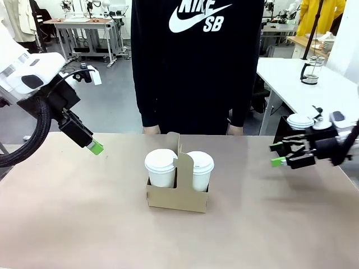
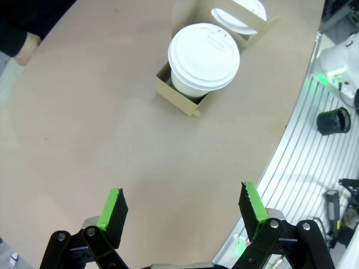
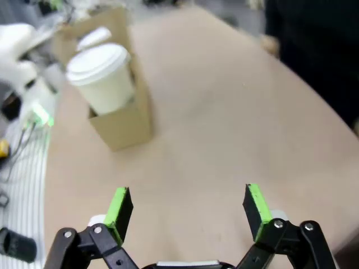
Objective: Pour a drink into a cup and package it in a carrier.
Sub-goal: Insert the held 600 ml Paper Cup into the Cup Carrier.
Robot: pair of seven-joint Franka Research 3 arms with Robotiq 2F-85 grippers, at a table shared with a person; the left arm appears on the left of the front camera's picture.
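Observation:
The brown cardboard carrier (image 1: 178, 197) stands mid-table with its handle upright. Two white cups with dome lids sit in its holes, one on the left (image 1: 161, 167) and one on the right (image 1: 199, 170). My left gripper (image 1: 94, 147) hovers open over the table's left part, well clear of the carrier. My right gripper (image 1: 279, 155) hangs open over the right edge, also clear. The left wrist view shows the open left gripper (image 2: 182, 210) above bare table, with a lidded cup (image 2: 203, 56) in the carrier (image 2: 178, 96) ahead. In the right wrist view the open right gripper (image 3: 188, 210) faces the carrier (image 3: 124, 126) and a cup (image 3: 104, 78). No drink is visible.
A person in a black hoodie (image 1: 196, 61) stands at the far edge, with a hand (image 1: 150, 130) on each side at the table's rim. White lids (image 1: 300, 120) are stacked behind my right gripper. A glass jar (image 1: 309, 70) stands on a white table at the back right.

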